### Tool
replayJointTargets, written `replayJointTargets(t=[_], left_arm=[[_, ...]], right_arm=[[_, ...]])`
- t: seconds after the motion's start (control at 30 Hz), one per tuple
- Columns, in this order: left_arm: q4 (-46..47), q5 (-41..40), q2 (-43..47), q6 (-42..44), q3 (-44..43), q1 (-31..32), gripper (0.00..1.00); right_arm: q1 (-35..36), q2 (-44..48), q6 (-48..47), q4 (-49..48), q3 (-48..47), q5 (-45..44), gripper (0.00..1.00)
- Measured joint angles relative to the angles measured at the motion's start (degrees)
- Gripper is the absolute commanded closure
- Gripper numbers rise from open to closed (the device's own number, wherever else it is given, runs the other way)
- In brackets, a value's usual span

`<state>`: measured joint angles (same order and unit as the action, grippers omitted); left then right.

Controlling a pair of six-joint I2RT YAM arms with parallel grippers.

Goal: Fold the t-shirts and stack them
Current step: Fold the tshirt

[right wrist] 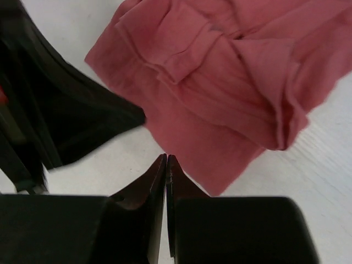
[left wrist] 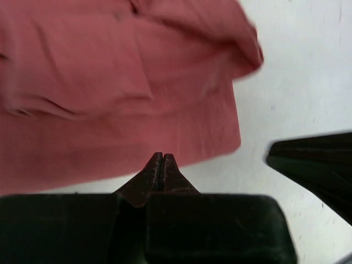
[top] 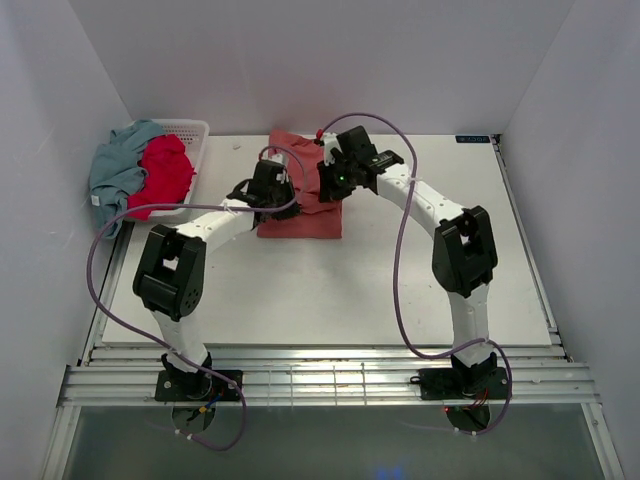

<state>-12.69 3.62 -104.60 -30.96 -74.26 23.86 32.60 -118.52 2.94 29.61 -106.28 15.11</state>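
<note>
The salmon-red t-shirt lies at the back middle of the white surface, already gathered into a rough rectangle, but its upper layers are loose and wrinkled. So I judge the step in hand to be the folding of this first shirt, with no stacking yet. The crimson t-shirt and the grey-blue t-shirt wait in the white lattice basket at the far left.

Both arms hang over the salmon-red shirt. The left jaws are pressed fully together at its lower hem and hold nothing. The right jaws are equally closed and empty, over bare surface just beside a corner of the cloth.

The next move probably needs the jaws to open, each taking one edge of the shirt, so that the loose layers can be laid flat or folded once more.
</note>
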Motion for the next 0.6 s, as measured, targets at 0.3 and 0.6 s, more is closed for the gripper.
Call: replayJointTargets(t=[0.3, 0.6], left_arm=[[5.51, 5.77, -0.04, -0.98, 6.25, 4.94, 1.00], [8.17, 4.37, -2.69, 0.15, 6.01, 4.39, 1.00]], right_arm=[[1.53, -7.30, 1.22, -0.28, -0.33, 7.85, 0.92], [0.63, -11.76, 1.40, -0.94, -2.51, 9.03, 0.92]])
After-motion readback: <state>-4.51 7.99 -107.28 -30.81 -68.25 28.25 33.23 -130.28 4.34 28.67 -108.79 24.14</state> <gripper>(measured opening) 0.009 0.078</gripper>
